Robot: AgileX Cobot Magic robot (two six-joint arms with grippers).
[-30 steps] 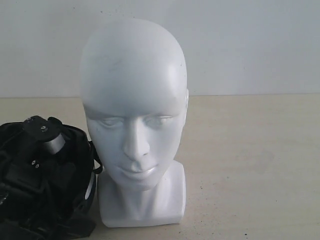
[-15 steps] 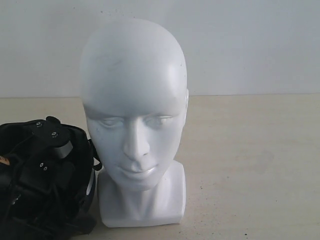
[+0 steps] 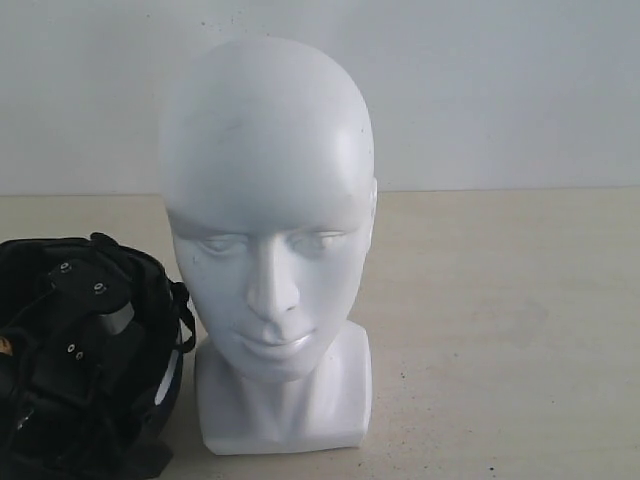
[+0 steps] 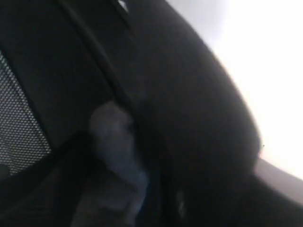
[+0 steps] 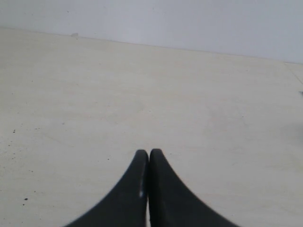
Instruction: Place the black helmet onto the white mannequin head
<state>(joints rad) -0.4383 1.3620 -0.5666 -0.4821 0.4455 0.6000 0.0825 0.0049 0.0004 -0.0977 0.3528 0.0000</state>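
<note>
The white mannequin head [image 3: 268, 200] stands upright on its blocky neck base in the middle of the table, facing the exterior camera. The black helmet [image 3: 160, 300] lies at the lower left, close beside the neck base, its opening turned up. My left gripper [image 3: 88, 315] is down inside the helmet's opening among lining and straps; its jaws cannot be made out. In the left wrist view the helmet's dark shell [image 4: 199, 118] and mesh lining [image 4: 19, 123] fill most of the picture, blurred. My right gripper [image 5: 149, 152] is shut and empty over bare table.
The pale table [image 3: 500, 320] stretches to the right of the mannequin head and runs back to a white wall [image 3: 500, 90]. The right wrist view shows only table surface [image 5: 142, 94] and wall.
My left gripper has sunk lower and a little leftward into the helmet. The helmet has shifted slightly with it. The mannequin head has not moved.
</note>
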